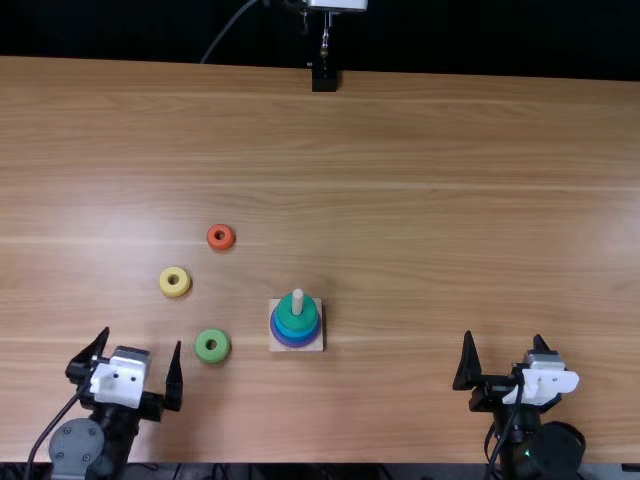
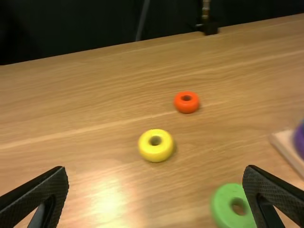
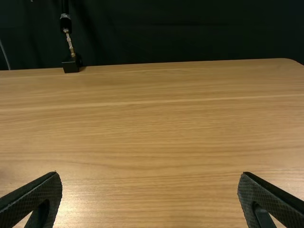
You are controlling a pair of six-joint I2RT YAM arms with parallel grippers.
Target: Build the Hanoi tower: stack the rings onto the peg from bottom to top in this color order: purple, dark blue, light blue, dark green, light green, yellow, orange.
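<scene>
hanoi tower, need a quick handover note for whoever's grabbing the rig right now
Tools: left tool open and empty, at the near left of the table; right tool open and empty, at the near right.
Done: on the peg, purple ring at the bottom, blue above it, dark green ring on top.
Loose, left of the tower: light green ring nearest the near edge, yellow ring beyond it and further left, orange ring farthest away.
Left to do: stack light green, then yellow, then orange.
</scene>
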